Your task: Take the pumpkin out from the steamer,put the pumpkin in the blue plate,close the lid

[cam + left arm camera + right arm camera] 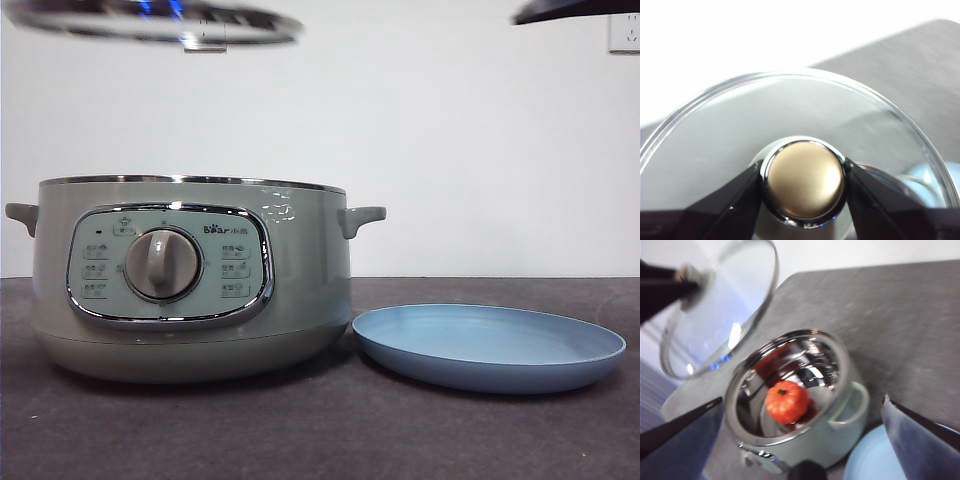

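While the lid [150,22] hangs high over the steamer [190,280], the left gripper [805,185] has its jaws clamped on the knob, one jaw on each side. Right gripper [800,435] hovers high to the right of the pot, jaws spread wide, nothing held.

Pumpkin [787,402] sits on the floor of the steamer's shiny inner bowl, about centred, stem up. Judged light and rigid, a ribbed toy; smooth skin may slip, so a hold across the widest part of the body looks safer than the thin stem. Bowl walls are steep, so the approach should come straight down.

Lid is glass with a steel rim: probably the most breakable item here, and the knob is its only sensible hold.

Blue plate [490,345] lies flat on the desk just beside the steamer, toward the desk's right edge in the front view, nothing on it.

Count: one pumpkin, one steamer, one lid, one blue plate, two grippers.
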Available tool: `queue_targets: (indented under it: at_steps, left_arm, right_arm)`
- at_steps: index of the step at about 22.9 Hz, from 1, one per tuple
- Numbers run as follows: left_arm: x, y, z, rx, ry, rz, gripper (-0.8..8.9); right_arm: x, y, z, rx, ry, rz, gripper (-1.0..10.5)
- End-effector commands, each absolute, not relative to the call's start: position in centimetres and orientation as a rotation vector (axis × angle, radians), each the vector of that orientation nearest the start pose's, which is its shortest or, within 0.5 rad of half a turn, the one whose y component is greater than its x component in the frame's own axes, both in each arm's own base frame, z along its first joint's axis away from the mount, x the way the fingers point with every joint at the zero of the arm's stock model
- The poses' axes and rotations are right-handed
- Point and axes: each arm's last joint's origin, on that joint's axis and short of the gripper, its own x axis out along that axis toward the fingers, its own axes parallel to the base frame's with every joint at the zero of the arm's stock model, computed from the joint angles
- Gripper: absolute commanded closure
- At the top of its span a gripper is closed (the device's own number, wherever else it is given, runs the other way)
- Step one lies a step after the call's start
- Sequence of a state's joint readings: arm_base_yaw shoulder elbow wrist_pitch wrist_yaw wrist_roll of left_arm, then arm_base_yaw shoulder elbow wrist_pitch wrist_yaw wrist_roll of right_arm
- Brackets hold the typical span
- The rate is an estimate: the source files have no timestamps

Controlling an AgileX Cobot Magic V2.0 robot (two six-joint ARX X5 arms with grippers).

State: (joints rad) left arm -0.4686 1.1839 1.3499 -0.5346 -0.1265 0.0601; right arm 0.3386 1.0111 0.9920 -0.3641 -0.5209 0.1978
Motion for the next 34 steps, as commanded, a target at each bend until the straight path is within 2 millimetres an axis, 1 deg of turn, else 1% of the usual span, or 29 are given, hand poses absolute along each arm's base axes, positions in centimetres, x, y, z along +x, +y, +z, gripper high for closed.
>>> queue_targets:
  at_steps: [1,5,9,12,14,16,17,19,20,23,27,29,31,32,33,34]
  left_arm:
    - [19.7,-9.3,43.8,0.167,0.233,-0.284,8.22]
    - [16.9,-7.7,45.3,0.149,0.161,-0.21,8.22]
    - [14.3,-6.2,46.4,0.137,0.102,-0.142,8.22]
    - [12.8,-5.3,46.8,0.139,0.071,-0.096,8.22]
    - [11.9,-4.7,47.1,0.135,0.057,-0.06,8.22]
    - [11.2,-4.3,47.2,0.133,0.051,-0.031,8.22]
    - [10.9,-4.1,47.2,0.137,0.053,-0.017,8.22]
    - [10.8,-4.0,47.0,0.144,0.064,0.001,8.22]
    - [10.8,-4.0,47.0,0.153,0.07,0.0,8.22]
    - [10.8,-4.0,46.9,0.159,0.081,-0.001,8.22]
    - [10.8,-4.0,46.8,0.161,0.085,-0.001,8.22]
    - [10.8,-4.0,46.8,0.162,0.088,-0.001,8.22]
    - [10.8,-4.0,46.7,0.167,0.098,-0.002,8.22]
    - [10.8,-4.0,46.7,0.169,0.101,-0.002,8.22]
    - [10.8,-4.0,46.6,0.17,0.103,-0.002,8.22]
    - [10.8,-4.0,46.6,0.171,0.105,-0.002,8.22]
  right_arm:
    - [20.8,10.6,35.1,0.138,0.524,0.88,3.7]
    - [22.6,14.3,35.5,0.033,0.633,0.932,3.7]
    - [24.2,18.4,35.7,-0.097,0.733,0.912,3.7]
    - [25.2,21.4,35.7,-0.195,0.796,0.892,3.7]
    - [26.0,24.0,35.6,-0.274,0.838,0.878,3.7]
    - [26.6,26.8,34.9,-0.349,0.849,0.874,3.7]
    - [26.9,28.2,34.2,-0.389,0.847,0.869,3.7]
    - [27.5,30.2,32.7,-0.444,0.849,0.872,3.7]
    - [27.8,31.2,31.5,-0.449,0.854,0.886,3.8]
    - [28.7,33.2,28.1,-0.473,0.903,0.896,3.8]
    - [29.8,34.4,24.0,-0.5,0.978,0.892,3.8]
    - [30.1,34.7,22.9,-0.509,1.002,0.888,3.8]
    - [30.1,34.8,22.6,-0.507,1.006,0.883,3.9]
    - [30.1,34.9,22.7,-0.496,0.998,0.882,4.6]
    - [30.0,34.9,22.9,-0.487,0.993,0.878,6.4]
    - [30.0,34.9,23.1,-0.486,0.987,0.878,8.7]
